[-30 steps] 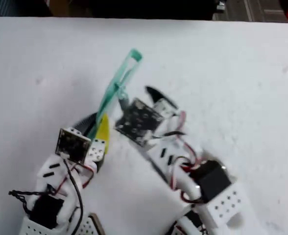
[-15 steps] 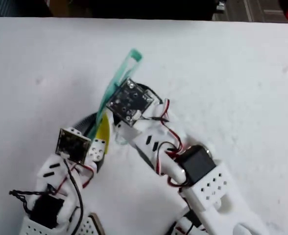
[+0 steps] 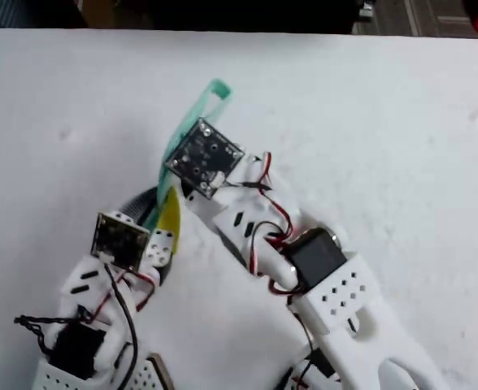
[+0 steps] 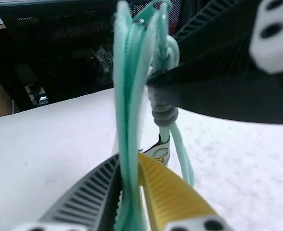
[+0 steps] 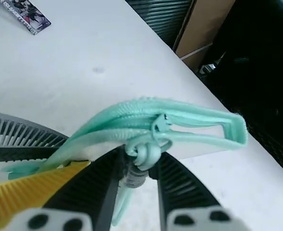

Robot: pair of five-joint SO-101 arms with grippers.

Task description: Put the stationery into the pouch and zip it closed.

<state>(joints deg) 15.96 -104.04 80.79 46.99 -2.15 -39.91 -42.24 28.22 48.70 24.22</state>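
Above table [image 3: 385,122], L fingers [image 4: 170,197] + R fingers [image 5: 180,192] pinch pouch [image 5: 180,120]; label [image 4: 160,153] unreadable.

Pouch [image 3: 194,114] above table [image 3: 385,122], in left pincer [image 4: 132,192] and right pincer [image 5: 136,178]

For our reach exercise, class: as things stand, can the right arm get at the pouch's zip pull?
Probably yes: the right pincer sits closed around the zip pull with nothing between them, while the left pincer holds the pouch.

The pouch [image 5: 189,118] looks soft cloth; fingers [image 4: 173,195] ribbed matt plastic; table [image 3: 369,122] matt.
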